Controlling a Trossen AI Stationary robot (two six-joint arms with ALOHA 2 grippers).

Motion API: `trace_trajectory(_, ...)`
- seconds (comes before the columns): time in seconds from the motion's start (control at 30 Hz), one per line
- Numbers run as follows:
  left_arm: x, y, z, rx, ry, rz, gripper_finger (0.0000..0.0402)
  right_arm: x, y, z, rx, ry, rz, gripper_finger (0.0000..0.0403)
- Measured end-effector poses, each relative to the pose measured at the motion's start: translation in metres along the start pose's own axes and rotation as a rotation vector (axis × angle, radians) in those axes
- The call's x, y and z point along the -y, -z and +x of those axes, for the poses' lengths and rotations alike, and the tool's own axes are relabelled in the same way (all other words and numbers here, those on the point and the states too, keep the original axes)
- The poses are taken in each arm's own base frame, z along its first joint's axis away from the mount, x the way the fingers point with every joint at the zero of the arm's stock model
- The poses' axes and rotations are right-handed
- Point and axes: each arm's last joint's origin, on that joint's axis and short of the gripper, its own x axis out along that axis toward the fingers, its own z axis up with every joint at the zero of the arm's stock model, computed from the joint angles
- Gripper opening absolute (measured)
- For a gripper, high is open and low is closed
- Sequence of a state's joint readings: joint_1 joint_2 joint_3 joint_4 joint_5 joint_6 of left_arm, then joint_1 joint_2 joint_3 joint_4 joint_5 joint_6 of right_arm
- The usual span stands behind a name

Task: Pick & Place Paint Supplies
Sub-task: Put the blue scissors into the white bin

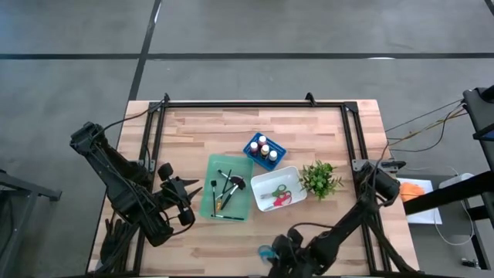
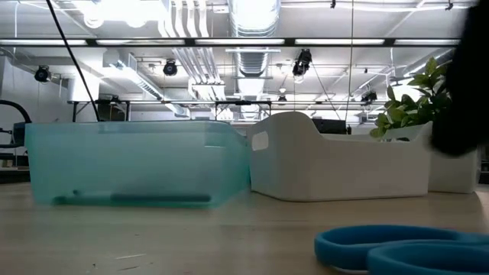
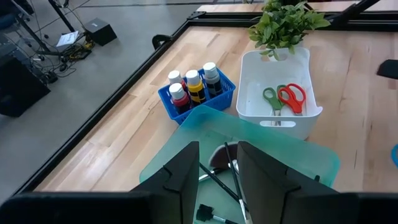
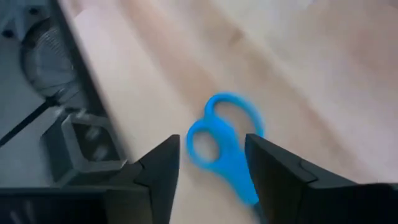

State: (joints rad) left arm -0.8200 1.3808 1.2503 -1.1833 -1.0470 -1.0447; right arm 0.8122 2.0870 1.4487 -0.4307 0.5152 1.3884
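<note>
Green tray [image 1: 238,166]: brushes [image 1: 226,191]. Blue basket [image 1: 278,148]: paint bottles [image 1: 265,148]. White bin [image 1: 295,177]: red and green scissors [image 1: 279,196]. Blue scissors [image 4: 225,144] on table [image 1: 324,127], between right gripper's [image 4: 210,171] spread jaws. Left gripper [image 3: 219,177] jaws apart, empty, over tray.

A light wooden surface [image 1: 208,127] carries a teal tray [image 1: 227,188], a white bin [image 1: 279,188] to its right, a blue basket [image 1: 264,149] beyond them, a potted plant [image 1: 319,179] farther right, and blue scissors [image 1: 266,252] near the front edge.
</note>
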Motion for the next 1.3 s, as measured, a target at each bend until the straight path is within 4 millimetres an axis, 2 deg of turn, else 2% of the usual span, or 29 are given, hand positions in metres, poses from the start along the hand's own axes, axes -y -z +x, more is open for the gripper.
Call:
trace_trajectory(0.1,0.0,0.0,0.0,0.0,0.001,-0.001,0.0117,0.005,-0.01,0.006,0.006,0.043,0.002,0.019)
trace_trajectory(0.33,0.001,0.0,0.0,-0.003,0.01,-0.012,0.0117,0.016,-0.028,0.02,-0.023,0.089,-0.021,0.0194)
trace_trajectory(0.67,0.001,0.0,0.0,-0.007,0.012,-0.002,0.0117,0.026,-0.011,0.02,-0.092,0.112,0.015,0.0194)
trace_trajectory(1.3,0.001,0.0,0.0,-0.007,0.011,0.011,0.0117,0.034,-0.012,0.026,-0.098,0.121,0.014,0.0194)
